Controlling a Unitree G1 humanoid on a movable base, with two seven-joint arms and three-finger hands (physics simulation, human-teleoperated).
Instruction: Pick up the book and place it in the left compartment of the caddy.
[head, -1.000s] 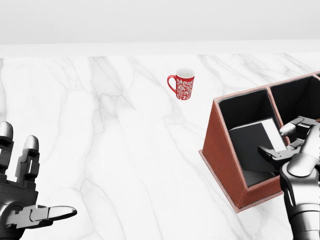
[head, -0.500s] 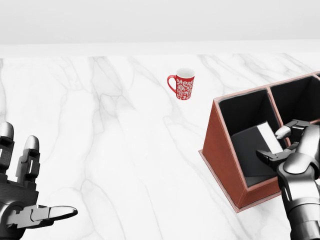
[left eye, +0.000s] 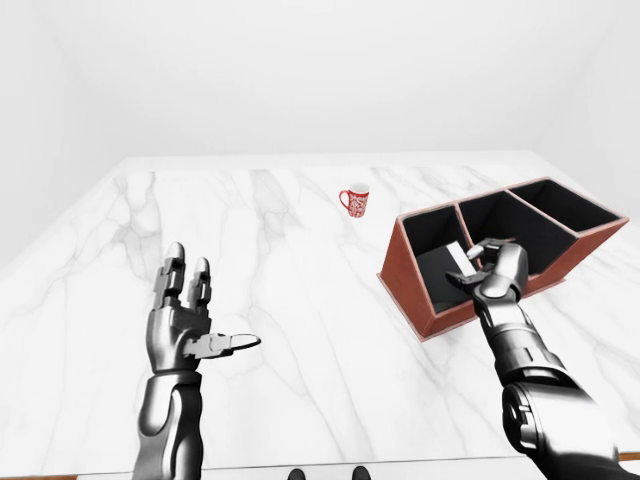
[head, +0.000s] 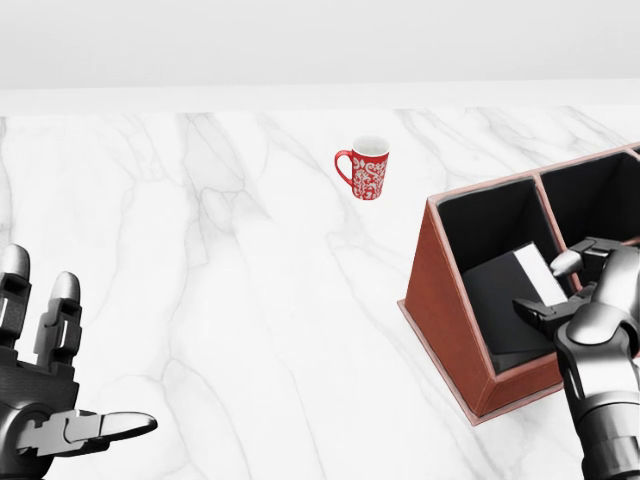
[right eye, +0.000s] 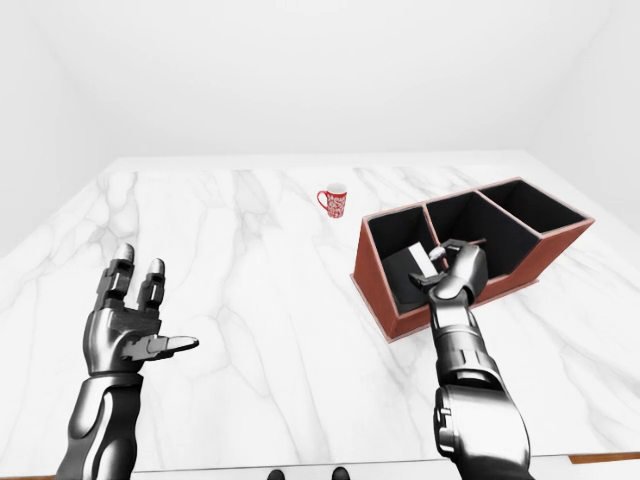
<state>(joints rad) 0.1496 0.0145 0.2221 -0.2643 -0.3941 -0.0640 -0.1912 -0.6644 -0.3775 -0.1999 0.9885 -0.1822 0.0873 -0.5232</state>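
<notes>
Placing step: book sat in caddy left compartment.
Right hand fingers loosely spread beside it, grip unclear; next: retract clear.

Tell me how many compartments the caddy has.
3. In the left-eye view, the caddy's left compartment holds the book, the middle and right ones look empty.

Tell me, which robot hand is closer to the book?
The right hand. It sits at the book inside the caddy's left compartment. The left hand is far off, open at the head view's bottom left.
</notes>
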